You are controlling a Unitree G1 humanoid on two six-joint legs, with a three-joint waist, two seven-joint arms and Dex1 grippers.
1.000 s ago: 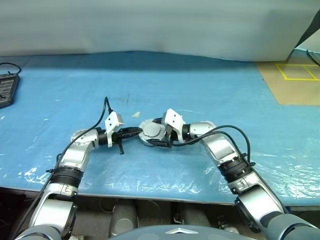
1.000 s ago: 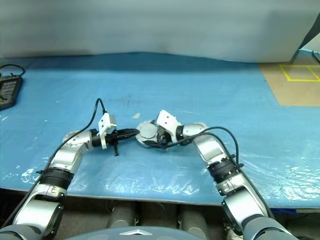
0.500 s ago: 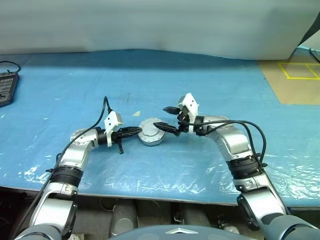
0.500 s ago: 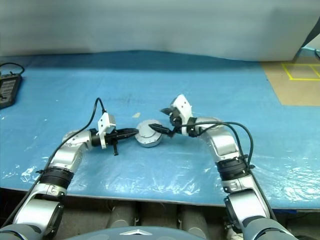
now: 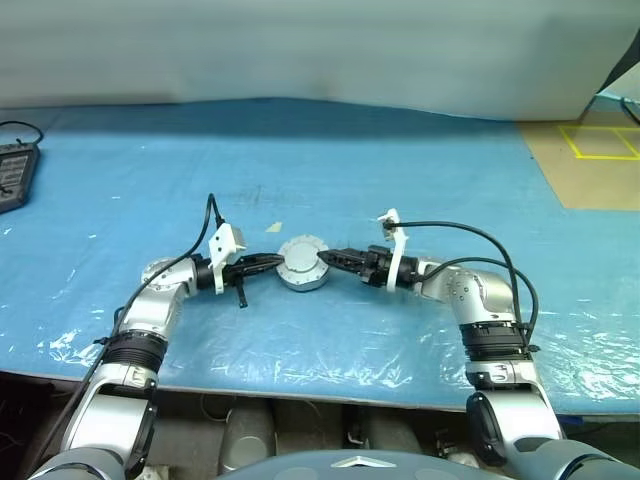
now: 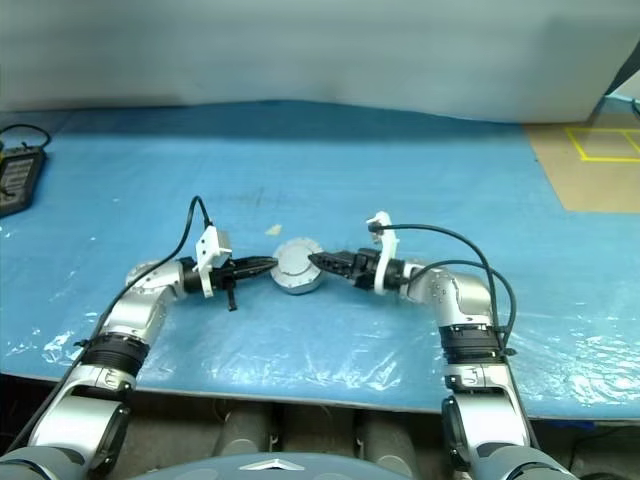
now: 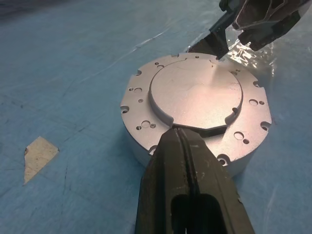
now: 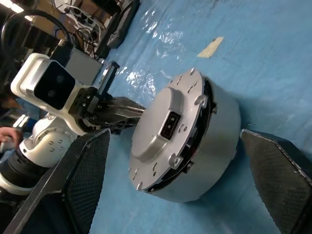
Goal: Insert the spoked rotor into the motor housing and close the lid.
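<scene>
The table (image 5: 420,150) is covered with a blue plastic sheet, with a pale wall behind and a brown floor patch (image 5: 590,165) at the far right. Much open sheet lies all around. The motor housing (image 5: 302,264) sits flat near the middle, round face up, with the lid (image 7: 195,95) on top. The left gripper (image 5: 268,262) has its fingers clenched, tips touching the housing rim. The right gripper (image 5: 327,259) has its fingers released, spread on both sides of the housing.

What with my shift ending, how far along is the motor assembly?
Done: lid sits on the motor housing, hiding its inside. In hand: shut left claw touches the lid, open right claw straddles the housing. Left: maybe pressing the lid flush; a gap shows.
</scene>
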